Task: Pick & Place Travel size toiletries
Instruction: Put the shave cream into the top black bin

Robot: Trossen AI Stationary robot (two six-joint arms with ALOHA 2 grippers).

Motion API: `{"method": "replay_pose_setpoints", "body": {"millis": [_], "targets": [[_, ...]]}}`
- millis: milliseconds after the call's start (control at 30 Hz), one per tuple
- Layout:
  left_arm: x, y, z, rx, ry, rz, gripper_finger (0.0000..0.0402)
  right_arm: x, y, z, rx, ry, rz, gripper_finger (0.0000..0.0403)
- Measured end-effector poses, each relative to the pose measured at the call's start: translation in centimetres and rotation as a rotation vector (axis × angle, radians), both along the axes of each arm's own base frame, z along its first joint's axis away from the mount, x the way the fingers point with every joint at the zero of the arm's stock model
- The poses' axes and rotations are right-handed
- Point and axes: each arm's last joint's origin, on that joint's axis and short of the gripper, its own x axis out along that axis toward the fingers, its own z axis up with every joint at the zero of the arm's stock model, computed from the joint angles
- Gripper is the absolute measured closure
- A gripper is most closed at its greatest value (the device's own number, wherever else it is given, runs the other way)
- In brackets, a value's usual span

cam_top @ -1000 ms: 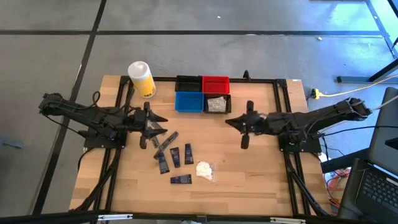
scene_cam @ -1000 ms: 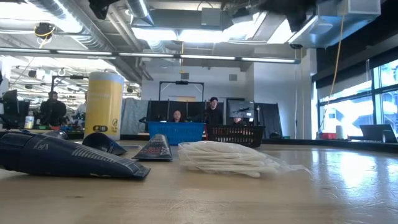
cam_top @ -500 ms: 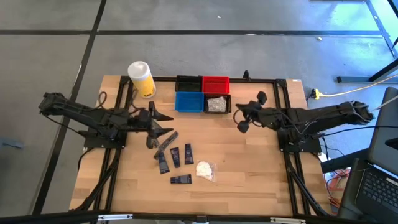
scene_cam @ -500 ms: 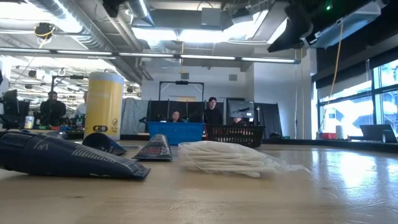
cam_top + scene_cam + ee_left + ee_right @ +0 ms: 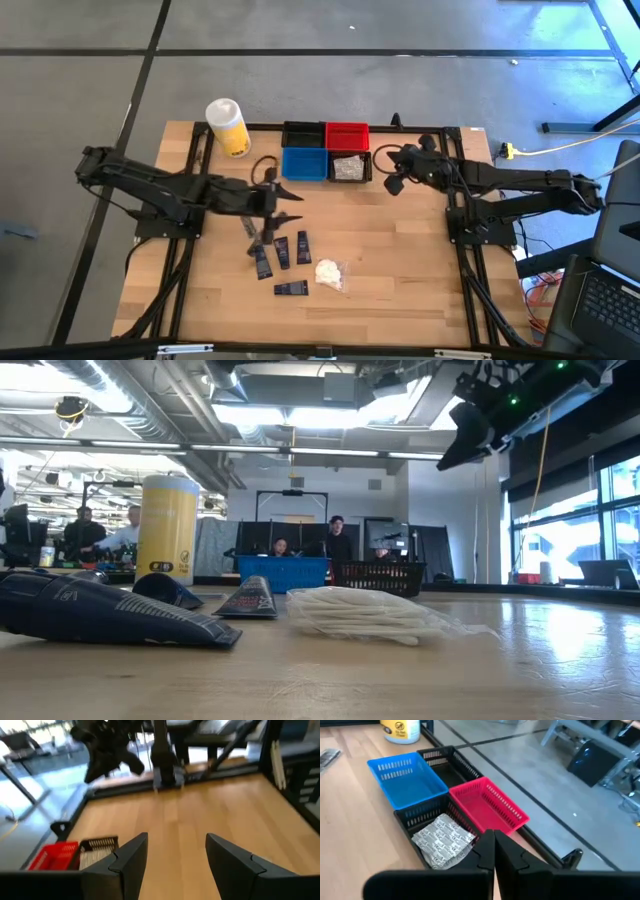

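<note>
Hovering with fingers spread and empty, the left gripper point(image 5: 283, 195) sits above dark toiletry tubes point(image 5: 281, 250) clustered mid-table, risking nudging neighbours together, while the closed right gripper point(image 5: 393, 185) waits near the bins point(image 5: 326, 151)

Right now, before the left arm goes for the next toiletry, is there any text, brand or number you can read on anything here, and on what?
None can be read.
Yellow canister: a dark label with pale marks near its base, too small to read.
Nearest dark tube: pale printing on its side, too blurred to read.
Crinkly packet in the black bin: dark print on silver, unreadable.
Red bin and blue bin: no markings visible.
</note>
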Motion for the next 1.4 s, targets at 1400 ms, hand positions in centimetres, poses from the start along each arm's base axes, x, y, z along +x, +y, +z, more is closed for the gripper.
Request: {"method": "replay_pose_setpoints", "body": {"millis": [1400], "targets": [[7.4, -1.7, -9.5, 0.307, 0.836, -0.23, 0.0116, 0.3, 0.0, 0.2, 0.078, -0.064, 0.057, 0.04]]}}
